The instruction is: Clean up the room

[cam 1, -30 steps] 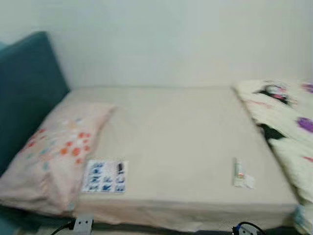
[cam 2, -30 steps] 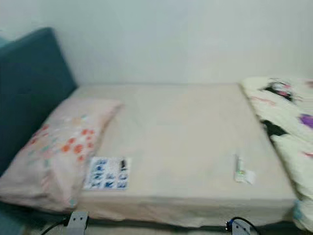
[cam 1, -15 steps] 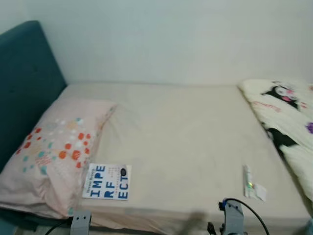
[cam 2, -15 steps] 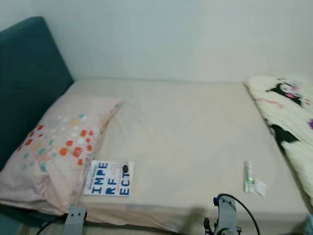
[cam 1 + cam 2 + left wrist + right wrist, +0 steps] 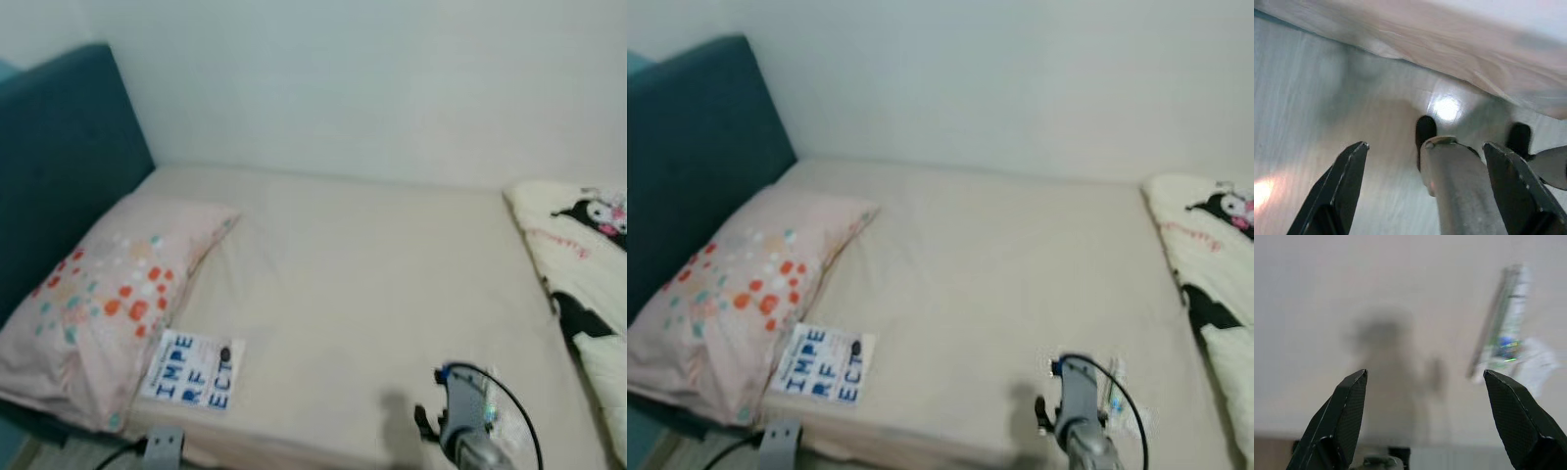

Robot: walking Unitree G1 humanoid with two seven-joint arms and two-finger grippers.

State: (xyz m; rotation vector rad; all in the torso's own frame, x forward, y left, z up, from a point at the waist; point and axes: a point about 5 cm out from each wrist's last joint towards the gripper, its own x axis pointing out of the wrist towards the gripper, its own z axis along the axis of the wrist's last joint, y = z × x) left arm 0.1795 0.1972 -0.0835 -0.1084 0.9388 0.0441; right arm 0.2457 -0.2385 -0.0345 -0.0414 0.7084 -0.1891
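Note:
On the beige bed (image 5: 362, 264) lies a small tube with a wrapper (image 5: 1504, 325), near the front right edge. My right arm (image 5: 464, 419) reaches over the mattress, partly covering the tube (image 5: 1114, 397) in the eye views. The right gripper (image 5: 1425, 373) is open and hovers above the sheet; the tube lies off to one side of its fingers, apart from them. A white book with blue letters (image 5: 192, 368) rests at the bed's front left, against a dotted pillow (image 5: 108, 294). The left gripper (image 5: 1425, 145) hangs open over the floor beside the bed.
A teal headboard (image 5: 59, 166) stands on the left and a white wall behind. A cream cartoon-print blanket (image 5: 588, 264) is bunched on the bed's right side. The overhanging sheet (image 5: 1459, 44) and my own leg (image 5: 1459, 186) show in the left wrist view.
The camera has shifted. My right arm has risen from near the bed's edge and now reaches over the mattress by the tube. The things on the bed have not moved.

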